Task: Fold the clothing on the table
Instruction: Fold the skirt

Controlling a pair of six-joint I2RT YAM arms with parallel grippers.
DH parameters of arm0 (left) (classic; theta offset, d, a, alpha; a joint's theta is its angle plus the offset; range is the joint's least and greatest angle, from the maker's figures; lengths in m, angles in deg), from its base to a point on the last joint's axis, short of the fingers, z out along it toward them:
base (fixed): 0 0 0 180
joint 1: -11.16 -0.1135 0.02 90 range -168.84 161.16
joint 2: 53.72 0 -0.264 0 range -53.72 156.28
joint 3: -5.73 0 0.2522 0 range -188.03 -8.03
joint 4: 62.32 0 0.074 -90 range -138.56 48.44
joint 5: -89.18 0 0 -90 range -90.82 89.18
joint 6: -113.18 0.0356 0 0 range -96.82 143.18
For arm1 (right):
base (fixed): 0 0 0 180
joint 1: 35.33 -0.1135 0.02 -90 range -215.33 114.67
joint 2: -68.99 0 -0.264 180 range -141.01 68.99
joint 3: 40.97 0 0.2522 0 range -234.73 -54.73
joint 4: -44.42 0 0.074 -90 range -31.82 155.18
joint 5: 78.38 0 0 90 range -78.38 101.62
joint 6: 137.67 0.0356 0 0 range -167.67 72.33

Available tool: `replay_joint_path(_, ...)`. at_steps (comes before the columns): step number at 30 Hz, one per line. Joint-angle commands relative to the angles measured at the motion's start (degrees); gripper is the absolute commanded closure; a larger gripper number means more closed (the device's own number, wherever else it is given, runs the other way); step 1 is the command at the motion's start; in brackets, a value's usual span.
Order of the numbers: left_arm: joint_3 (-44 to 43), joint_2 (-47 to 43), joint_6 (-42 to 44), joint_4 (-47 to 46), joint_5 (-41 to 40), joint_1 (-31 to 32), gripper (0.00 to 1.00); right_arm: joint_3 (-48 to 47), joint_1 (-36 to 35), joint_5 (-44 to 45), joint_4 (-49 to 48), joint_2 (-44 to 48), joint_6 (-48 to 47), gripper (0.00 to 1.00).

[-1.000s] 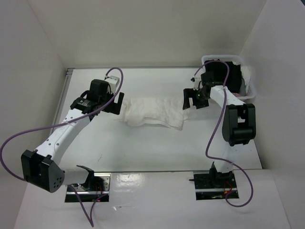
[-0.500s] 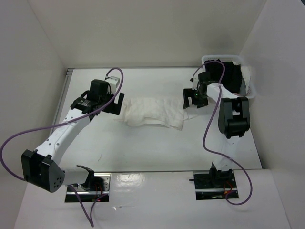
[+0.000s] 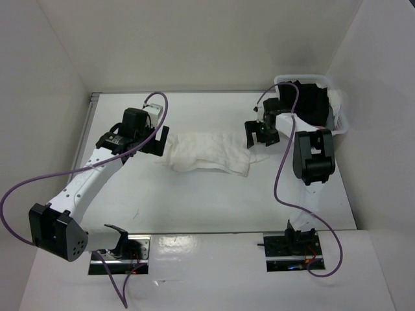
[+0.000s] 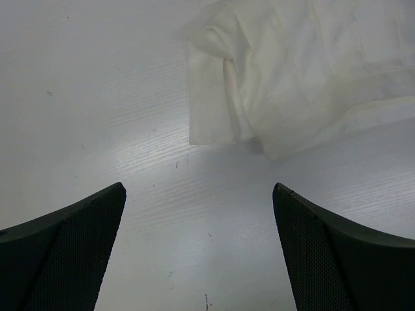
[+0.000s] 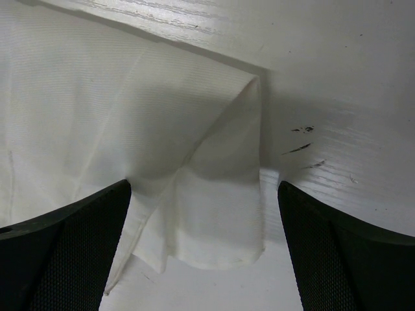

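Observation:
The clothing (image 3: pixel 209 153) is a white thin garment lying crumpled in a long strip across the middle of the table (image 3: pixel 194 201). My left gripper (image 3: pixel 157 140) hovers at its left end, open. In the left wrist view the clothing's edge (image 4: pixel 285 78) lies ahead of the left gripper (image 4: pixel 198 189), with bare table between the fingers (image 4: pixel 65 246). My right gripper (image 3: pixel 260 137) is open at the right end. In the right wrist view a folded corner of the clothing (image 5: pixel 220 220) lies between the spread fingers (image 5: pixel 343 253) of the right gripper (image 5: pixel 204 186), untouched.
A clear plastic bin (image 3: pixel 342 122) stands at the far right corner with a black garment (image 3: pixel 312 101) in it. White walls enclose the table on three sides. A grey rail (image 3: pixel 86 129) runs along the left edge. Purple cables loop beside both arms.
The right arm's elbow has swung left and the right gripper has shifted slightly left and down over the clothing's right end. The left arm has not moved.

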Motion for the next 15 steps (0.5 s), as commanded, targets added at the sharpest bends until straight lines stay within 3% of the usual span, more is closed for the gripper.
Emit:
replay_joint_path(1, 0.12, -1.09, 0.73, -0.51, 0.21, -0.29, 0.00, -1.84, -1.82, 2.07, -1.57, -1.66, 0.45, 0.02)
replay_joint_path(4, 0.64, -1.09, 0.73, -1.04, 0.21, -0.29, 0.00, -1.84, -3.66, 3.22, -2.10, -1.66, 0.45, 0.08)
replay_joint_path(7, 1.26, -1.62, 0.73, -1.57, 0.21, -0.81, 0.00, -1.84, -5.15, 3.75, -2.10, -2.19, 0.45, 0.33)
replay_joint_path(8, 1.78, -1.62, 1.26, -1.57, 0.21, -1.34, 0.00, -1.84, -5.68, 4.45, -2.10, -2.19, 0.45, 0.55)
replay_joint_path(10, 1.79, -2.15, 1.26, -1.57, 0.74, -1.34, 0.00, -1.84, -5.69, 5.16, -1.57, -2.72, 0.45, 0.76)
replay_joint_path(11, 1.79, -2.15, 1.26, -1.57, 0.74, -1.86, 0.00, -1.84, -5.69, 5.68, -1.57, -2.72, 0.45, 0.93)
replay_joint_path(12, 1.79, -2.15, 1.26, -1.57, 0.74, -1.87, 0.00, -1.84, -5.69, 5.69, -1.57, -3.32, 0.45, 0.99)
replay_joint_path(15, 1.79, -2.68, 1.79, -1.57, 1.27, -2.40, 0.00, -1.84, -5.69, 6.30, -0.95, -3.33, 0.45, 1.00)
